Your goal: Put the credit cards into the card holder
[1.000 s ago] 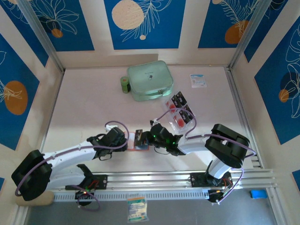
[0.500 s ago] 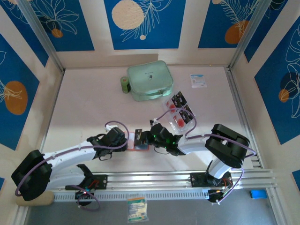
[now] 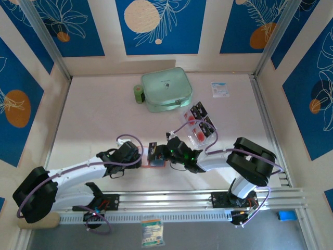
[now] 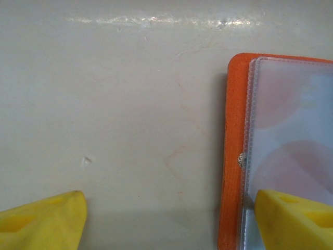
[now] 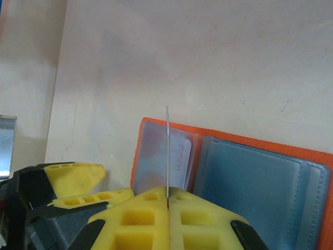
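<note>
Above the open card holder, the right gripper clamps a credit card edge-on. The left gripper stands spread, one fingertip over the clear pocket.

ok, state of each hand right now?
Left hand: open, holding nothing.
Right hand: shut on a credit card, edge-on over the open card holder.

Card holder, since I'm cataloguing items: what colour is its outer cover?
The card holder is orange, clearest in the left wrist view.

place: lab robot cell | signs: aluminium frame, printed wall panels, mounting rail
</note>
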You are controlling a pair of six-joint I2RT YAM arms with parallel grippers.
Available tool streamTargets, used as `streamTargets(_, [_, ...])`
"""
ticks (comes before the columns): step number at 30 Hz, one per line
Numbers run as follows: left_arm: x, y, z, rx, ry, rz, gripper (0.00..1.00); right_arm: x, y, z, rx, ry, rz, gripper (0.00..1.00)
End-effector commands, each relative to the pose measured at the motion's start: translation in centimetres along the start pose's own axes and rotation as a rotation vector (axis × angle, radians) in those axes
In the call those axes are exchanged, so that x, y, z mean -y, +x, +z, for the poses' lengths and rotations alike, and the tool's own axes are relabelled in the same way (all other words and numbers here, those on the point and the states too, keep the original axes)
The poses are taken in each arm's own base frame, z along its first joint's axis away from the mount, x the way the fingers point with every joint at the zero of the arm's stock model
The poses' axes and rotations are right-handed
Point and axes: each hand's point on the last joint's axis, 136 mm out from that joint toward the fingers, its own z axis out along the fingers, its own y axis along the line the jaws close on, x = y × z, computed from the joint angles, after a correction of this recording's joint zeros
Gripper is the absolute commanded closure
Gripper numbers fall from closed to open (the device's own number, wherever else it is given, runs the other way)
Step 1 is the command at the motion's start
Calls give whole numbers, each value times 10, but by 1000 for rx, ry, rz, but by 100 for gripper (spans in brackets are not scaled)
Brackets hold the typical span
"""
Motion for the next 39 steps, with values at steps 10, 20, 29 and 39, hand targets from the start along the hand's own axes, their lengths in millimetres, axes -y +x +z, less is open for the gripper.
streamTargets(10, [-5, 1, -1, 0, -8, -20, 16, 6, 4, 7, 12, 7, 42, 100])
streamTargets(20, [-6, 2, -1, -2, -10, -20, 16, 12, 5, 0, 29, 21, 47, 100])
streamTargets(29, [-6, 2, -1, -1, -9, -22, 16, 16, 8, -1, 32, 34, 53, 100])
streamTargets(39, [-5, 2, -1, -1, -6, -23, 16, 20, 13, 3, 19, 42, 69, 100])
